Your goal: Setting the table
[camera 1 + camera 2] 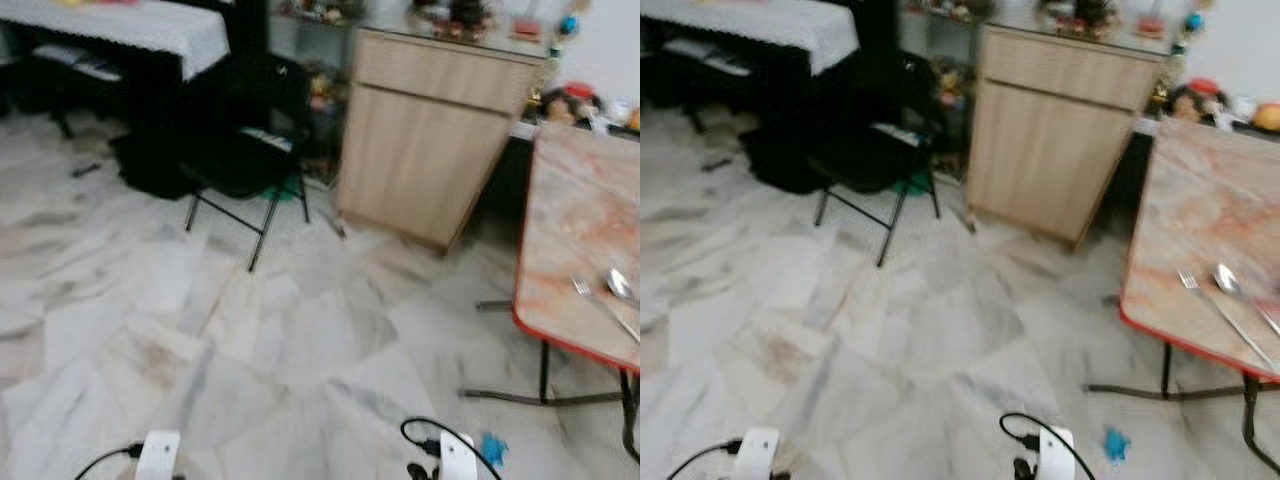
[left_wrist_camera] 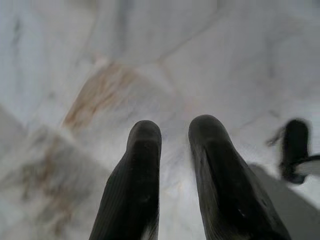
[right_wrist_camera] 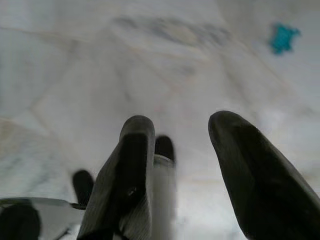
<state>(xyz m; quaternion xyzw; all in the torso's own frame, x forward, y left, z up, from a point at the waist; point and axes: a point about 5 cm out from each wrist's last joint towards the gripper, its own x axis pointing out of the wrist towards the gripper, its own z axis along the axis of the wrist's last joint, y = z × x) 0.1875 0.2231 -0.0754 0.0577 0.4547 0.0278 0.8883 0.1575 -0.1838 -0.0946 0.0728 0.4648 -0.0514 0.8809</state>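
Over marble floor [image 2: 100,65], left gripper [image 2: 172,132] fingers parted, empty

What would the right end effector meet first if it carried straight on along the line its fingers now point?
Most likely the marble floor. The right end effector is open, empty and aimed downward at bare tiles; the small blue scrap lies off to one side.

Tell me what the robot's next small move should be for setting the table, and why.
Probably turn right and step toward the red-edged table. It sits at the right edge of the head view, with a fork and spoon already lying on it. Both arms hang low over the marble floor, the left claw and right claw open and holding nothing.
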